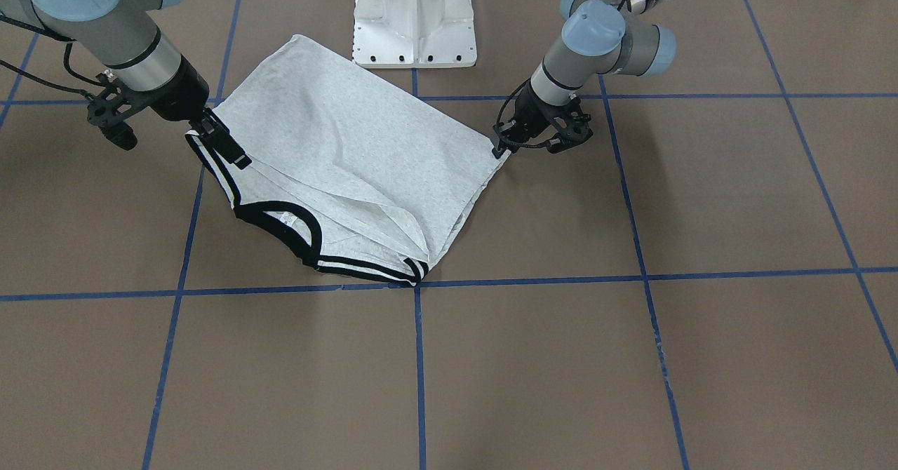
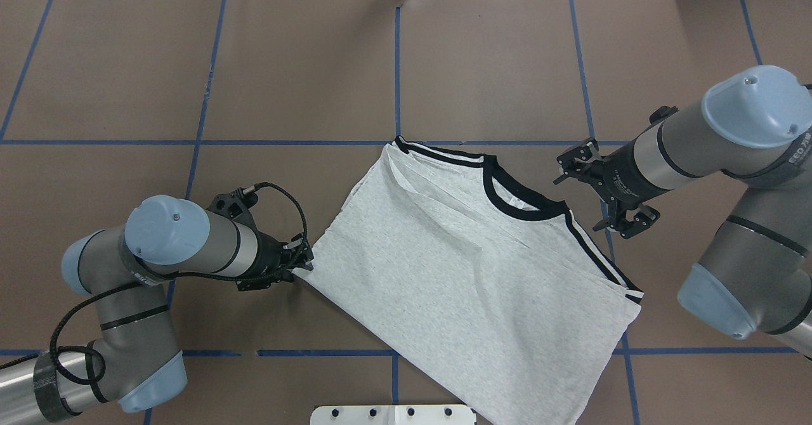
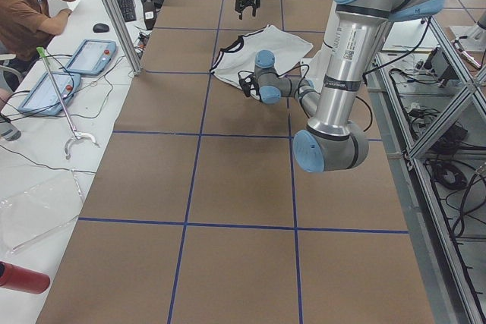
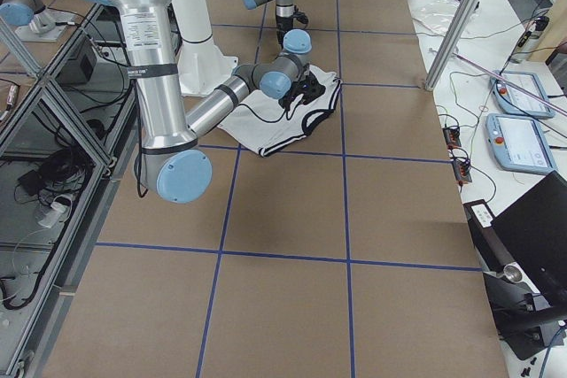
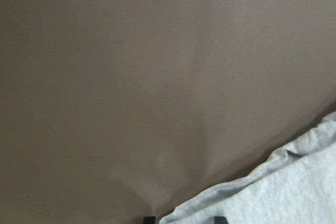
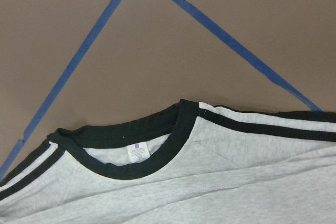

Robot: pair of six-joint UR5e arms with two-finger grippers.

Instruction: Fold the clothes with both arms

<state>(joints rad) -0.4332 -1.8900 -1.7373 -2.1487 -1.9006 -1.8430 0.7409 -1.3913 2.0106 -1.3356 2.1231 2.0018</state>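
The light grey T-shirt (image 1: 351,147) (image 2: 469,285) lies folded on the brown table. Its black neckband (image 6: 131,169) and striped shoulder trim face the near side, and no print shows. My left gripper (image 1: 499,149) (image 2: 306,264) sits low at the shirt's hem corner. In the left wrist view, cloth (image 5: 283,192) lies between its two fingertips, and it is still closing on that corner. My right gripper (image 1: 237,158) (image 2: 587,190) hovers over the striped shoulder beside the neckband. It seems open and holds nothing. No fingertips show in the right wrist view.
The white pedestal base (image 1: 414,21) (image 2: 393,415) stands just behind the shirt. Blue tape lines (image 1: 419,372) grid the table. A person (image 3: 23,5) sits at a side bench with control pendants (image 3: 91,55). Metal frame posts (image 4: 452,33) stand at the table's far edge.
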